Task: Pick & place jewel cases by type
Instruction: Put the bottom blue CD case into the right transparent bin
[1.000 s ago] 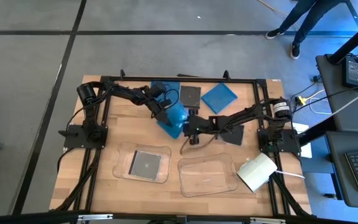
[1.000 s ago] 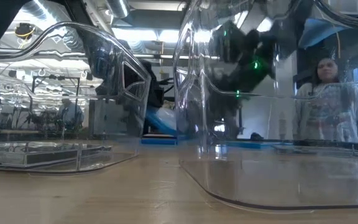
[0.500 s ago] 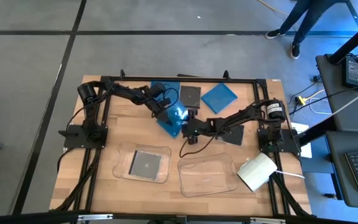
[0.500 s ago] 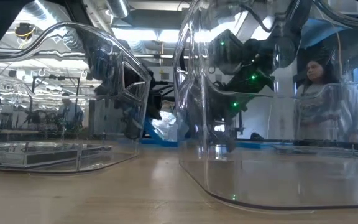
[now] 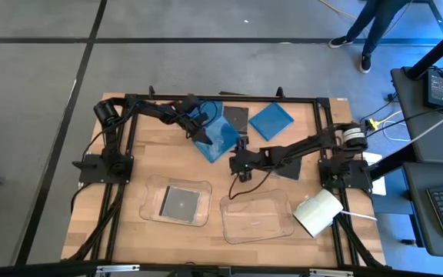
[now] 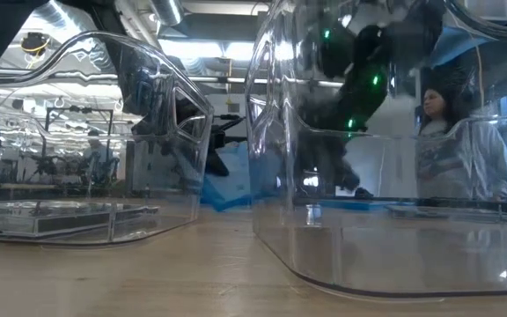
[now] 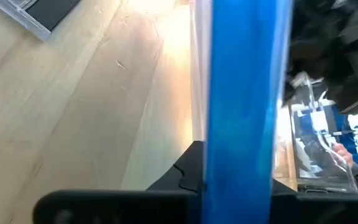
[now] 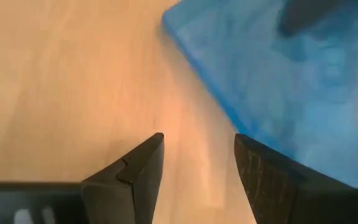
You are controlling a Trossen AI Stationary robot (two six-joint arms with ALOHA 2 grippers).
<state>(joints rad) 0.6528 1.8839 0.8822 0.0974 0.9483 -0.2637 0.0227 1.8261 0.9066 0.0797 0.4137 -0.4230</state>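
At the far middle of the bench (image 5: 129, 231), seen from above, the left pincer (image 5: 203, 135) pinches a translucent blue jewel case (image 5: 220, 138) by one edge, tilted up off the wood, while the right pincer (image 5: 241, 163) hovers just beside that case's near corner. Another blue case (image 5: 271, 121) and a dark case (image 5: 236, 115) lie flat toward the far edge; a further dark case (image 5: 181, 201) rests inside the left clear tray (image 5: 154, 214), and the right clear tray (image 5: 283, 229) holds nothing that shows. From bench height, through the tray walls, the held blue case (image 6: 229, 180) stands tipped, one end touching or nearly touching the wood, with a dark arm above it on the right. In the left wrist view the blue case (image 7: 247, 99) runs edge-on between the dark fingers (image 7: 188, 168), clamped across its thin faces. In the right wrist view the pincer (image 8: 197, 162) is spread and bare over wood, the blue case (image 8: 291, 81) just beyond its tips. Such a case looks light, stiff and slick, with brittle plastic that could crack or pop open under a hard squeeze; a firm hold across both flat faces near the middle of 1 edge seems safest, since a corner grip would let it swing or slip.
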